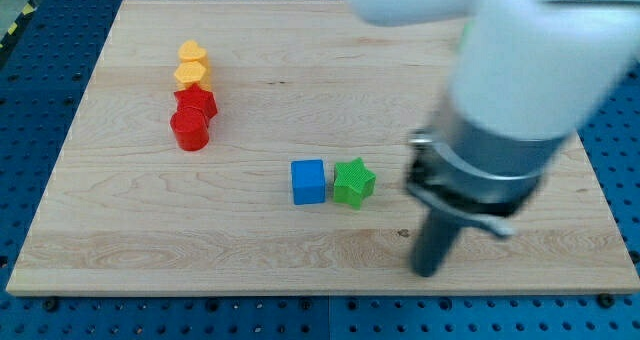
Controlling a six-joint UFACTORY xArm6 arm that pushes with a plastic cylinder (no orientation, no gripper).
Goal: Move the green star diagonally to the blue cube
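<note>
The green star (pixel 354 182) lies on the wooden board (pixel 300 60), right of centre. The blue cube (pixel 308 181) sits just to its left, almost touching it. My tip (pixel 426 272) is down on the board to the lower right of the green star, well apart from it. The arm's white and grey body rises from the tip toward the view's top right and hides part of the board there.
At the view's upper left stands a tight column of blocks: two yellow blocks (pixel 191 64) above a red star-like block (pixel 196 103) and a red cylinder-like block (pixel 189 129). The board's bottom edge (pixel 300 292) runs just below the tip.
</note>
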